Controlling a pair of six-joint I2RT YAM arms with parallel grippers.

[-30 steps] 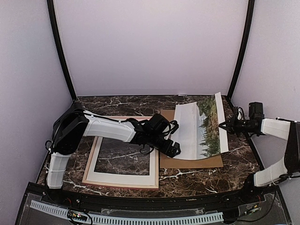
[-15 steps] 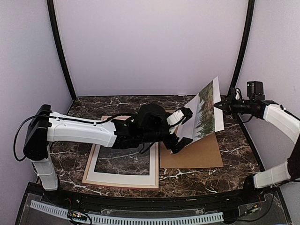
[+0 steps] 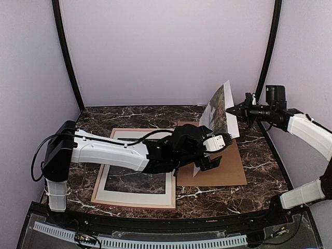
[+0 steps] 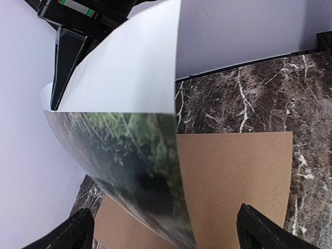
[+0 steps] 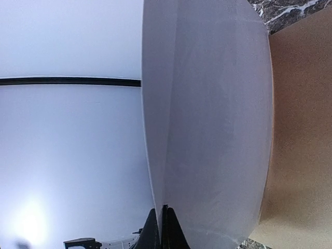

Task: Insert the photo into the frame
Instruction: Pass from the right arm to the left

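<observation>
A: Item one, the photo (image 3: pixel 220 111). Where do we list it?

B: We list it off the table (image 3: pixel 244 197), raised steeply over the cardboard (image 3: pixel 223 174) at right of centre. Its upper edge is high and far, at the right gripper (image 3: pixel 232 110). Its lowest corner is down by the left gripper (image 3: pixel 210 150).

A: Facing and axis?

B: We see the printed side facing left and near, with the trees showing. The white back (image 5: pixel 218 129) faces right. We read the length as climbing from near-left and low to far-right and high, with the sheet curled along it. We cannot tell whether the low corner touches the cardboard.

A: Item two, the right gripper.

B: Its jaws are pinched together on the photo's upper edge. Our right wrist view shows the tips (image 5: pixel 162 218) meeting on the paper.

A: Item three, the left gripper.

B: Its jaws are spread wide. Our left wrist view shows the two tips (image 4: pixel 166 233) well apart, with the photo (image 4: pixel 135 155) hanging down between them and nothing clamped. Whether either tip touches the paper, we cannot tell.

A: Item four, the frame (image 3: pixel 132 206).

B: It lies flat at left, long axis running near to far. A white mat (image 3: pixel 137 197) lies in it, and marble shows through the opening. It is just beside the cardboard's left edge, partly under the left arm.
</observation>
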